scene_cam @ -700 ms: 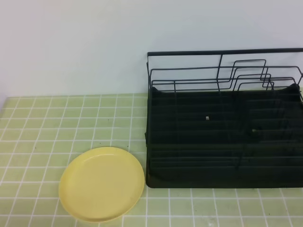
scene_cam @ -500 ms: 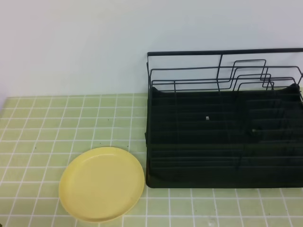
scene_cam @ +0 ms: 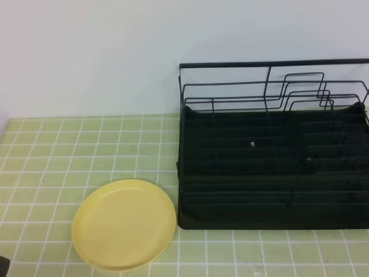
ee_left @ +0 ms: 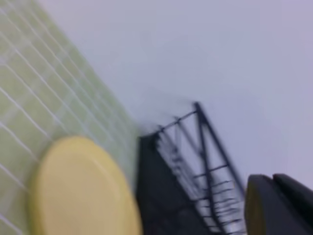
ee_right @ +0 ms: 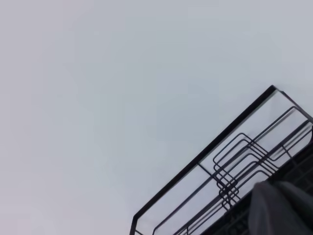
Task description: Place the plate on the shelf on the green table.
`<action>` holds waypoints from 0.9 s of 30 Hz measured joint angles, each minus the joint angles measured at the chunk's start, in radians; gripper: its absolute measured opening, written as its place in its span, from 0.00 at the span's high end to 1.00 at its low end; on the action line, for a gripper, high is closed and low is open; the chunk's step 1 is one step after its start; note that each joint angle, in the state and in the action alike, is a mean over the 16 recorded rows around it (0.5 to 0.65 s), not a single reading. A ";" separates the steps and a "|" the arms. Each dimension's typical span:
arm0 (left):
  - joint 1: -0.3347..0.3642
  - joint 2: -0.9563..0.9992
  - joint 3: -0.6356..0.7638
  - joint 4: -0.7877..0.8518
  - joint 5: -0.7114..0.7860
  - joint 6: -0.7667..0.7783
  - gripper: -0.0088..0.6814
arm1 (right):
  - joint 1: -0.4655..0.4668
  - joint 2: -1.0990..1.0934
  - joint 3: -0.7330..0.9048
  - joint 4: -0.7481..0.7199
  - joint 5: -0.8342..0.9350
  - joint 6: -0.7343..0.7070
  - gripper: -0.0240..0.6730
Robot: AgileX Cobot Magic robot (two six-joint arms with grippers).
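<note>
The pale-yellow plate lies flat on the green table, just left of the shelf's front corner. The shelf, a black wire rack with a tray base, stands at the right and holds nothing. A dark bit of the left arm shows at the bottom left corner of the high view. In the left wrist view, which is blurred, the plate and the shelf lie ahead of my left gripper, shut and holding nothing. The right wrist view shows the shelf's rails beyond my shut, empty right gripper.
A plain white wall rises behind the table and the shelf. Bare tiles stretch to the left of and behind the plate. The shelf runs off the right edge of the high view.
A dark part of the left arm has come into the bottom left corner of the high view. The plate and the shelf have not moved.
</note>
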 joint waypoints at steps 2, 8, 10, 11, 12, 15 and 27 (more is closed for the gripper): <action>0.000 0.002 -0.002 -0.083 0.000 0.000 0.99 | 0.000 0.000 0.000 0.027 -0.025 0.002 0.97; 0.000 0.008 -0.010 -0.262 0.001 0.001 0.99 | 0.000 0.000 0.000 0.109 -0.076 0.002 0.97; 0.000 0.010 -0.012 -0.291 0.001 0.003 0.99 | 0.000 0.000 0.000 0.135 -0.085 -0.005 0.97; 0.000 0.010 -0.014 -0.298 0.001 0.005 0.99 | 0.000 0.000 0.000 0.148 -0.088 -0.009 0.97; 0.000 0.010 -0.014 -0.301 0.001 0.006 0.99 | 0.000 0.000 0.000 0.160 -0.090 -0.014 0.97; 0.000 0.007 -0.010 -0.314 0.002 0.016 0.99 | 0.000 0.000 0.000 0.185 -0.090 -0.030 0.97; 0.000 0.007 -0.021 -0.387 0.109 0.275 0.99 | 0.000 0.000 -0.068 0.189 0.068 -0.251 0.97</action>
